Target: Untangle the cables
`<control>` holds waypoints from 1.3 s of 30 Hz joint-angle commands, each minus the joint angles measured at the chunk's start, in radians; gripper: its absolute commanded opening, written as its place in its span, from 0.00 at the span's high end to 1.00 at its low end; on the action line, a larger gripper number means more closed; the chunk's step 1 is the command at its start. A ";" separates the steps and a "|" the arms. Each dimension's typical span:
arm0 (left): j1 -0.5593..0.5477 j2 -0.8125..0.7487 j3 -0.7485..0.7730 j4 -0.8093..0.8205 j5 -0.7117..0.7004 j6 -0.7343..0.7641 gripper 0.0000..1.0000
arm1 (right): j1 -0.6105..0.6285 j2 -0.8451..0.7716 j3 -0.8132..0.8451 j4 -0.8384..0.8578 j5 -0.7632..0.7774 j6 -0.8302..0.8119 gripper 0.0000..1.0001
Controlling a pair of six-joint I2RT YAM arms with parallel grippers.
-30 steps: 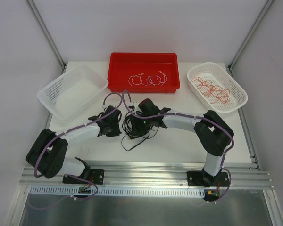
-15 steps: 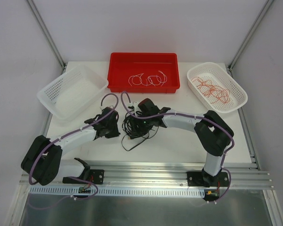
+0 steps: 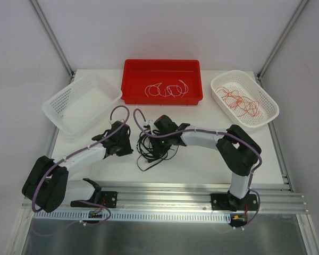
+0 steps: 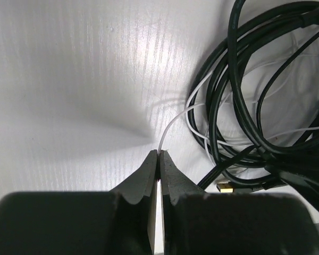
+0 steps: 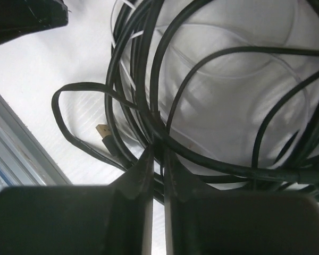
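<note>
Left gripper [image 4: 159, 154], its jaws pinched shut on a thin white cable [image 4: 170, 123], draws back toward its own side of the counter [image 3: 202, 164] over the last second. The right gripper [image 5: 157, 158] lowers a little, jaws closed down on the black cables [image 5: 141, 79] of the tangle [image 3: 151, 147] at mid-counter. The white strand curves from the left jaws into the knot, which suggests the pull-out is under way but not finished, as it is still threaded among the black loops. The black leads look smooth, rubbery and springy, lying in overlapping rings, and one ends in a flat gold-coloured plug [image 5: 105, 134]. The white one is far finer and glossy. Loose white cables [image 3: 165, 90] lie in the red tray [image 3: 162, 99], and red-orange cables [image 3: 238, 101] sit in the white mesh basket [image 3: 239, 73] at right
</note>
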 commanded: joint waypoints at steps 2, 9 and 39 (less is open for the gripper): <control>0.022 -0.027 0.001 -0.002 0.012 0.003 1.00 | 0.007 -0.134 -0.018 -0.073 0.037 -0.022 0.99; 0.060 -0.076 -0.019 -0.018 0.009 0.021 1.00 | -0.043 -0.471 -0.068 -0.179 0.152 -0.081 0.99; 0.117 -0.432 0.871 -0.511 -0.331 0.400 1.00 | -0.464 -0.657 -0.342 -0.337 0.272 0.102 0.96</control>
